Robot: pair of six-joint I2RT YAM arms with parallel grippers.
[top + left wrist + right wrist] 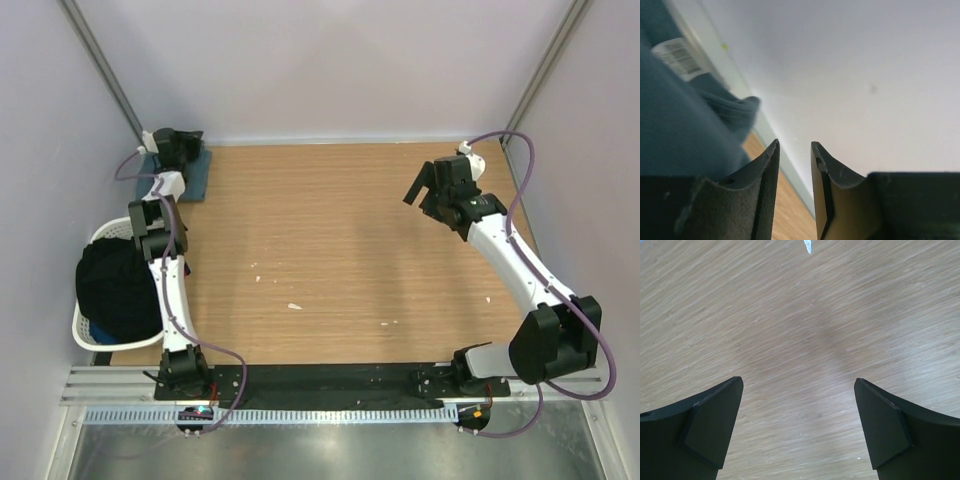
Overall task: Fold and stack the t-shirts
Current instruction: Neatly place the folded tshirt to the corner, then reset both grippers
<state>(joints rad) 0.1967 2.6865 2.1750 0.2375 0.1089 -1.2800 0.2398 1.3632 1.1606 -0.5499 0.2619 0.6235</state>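
A folded slate blue-grey t-shirt [196, 178] lies in the far left corner of the table. In the left wrist view it [680, 130] fills the left side, with its white neck label [677, 57] showing. My left gripper [170, 142] hovers at the shirt's far edge by the back wall. Its jaws [794, 144] stand a little apart with nothing between them, and the shirt is just to their left. My right gripper [425, 188] is wide open and empty above bare wood at the far right [799, 381].
A white laundry basket [84, 330] hangs at the table's left edge, holding a heap of dark cloth [115, 285]. The left arm runs along beside it. Small white scraps [295, 306] lie on the wooden table. Walls close in the back and both sides.
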